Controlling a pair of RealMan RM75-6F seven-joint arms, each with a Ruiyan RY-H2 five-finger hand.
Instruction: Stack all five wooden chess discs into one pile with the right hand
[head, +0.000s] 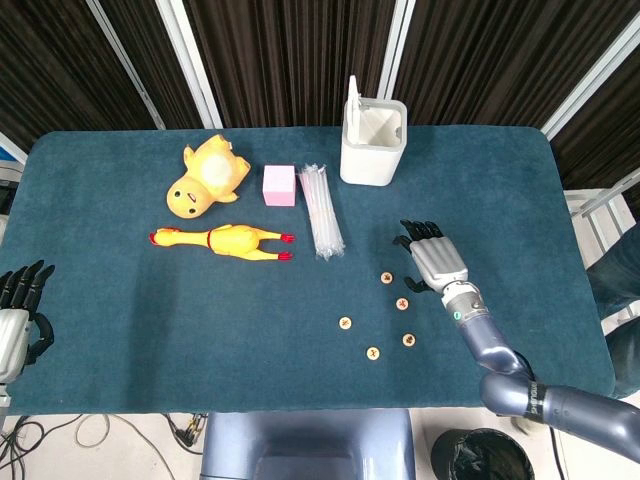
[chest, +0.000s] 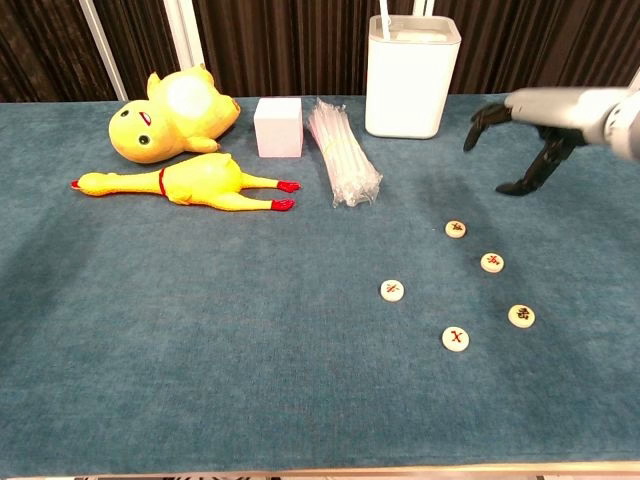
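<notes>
Above the red-marked discs (chest: 457, 338), unreadable, the right hand (head: 435, 258) hovers, fingers spread, empty.

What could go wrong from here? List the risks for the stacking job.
1. The right hand hangs open above the farthest disc; the five lie flat and apart on the cloth, so fingers may struggle to get under one.
2. A reach for it might nudge the next disc close by.
3. An overshoot could brush the straw bundle.
</notes>
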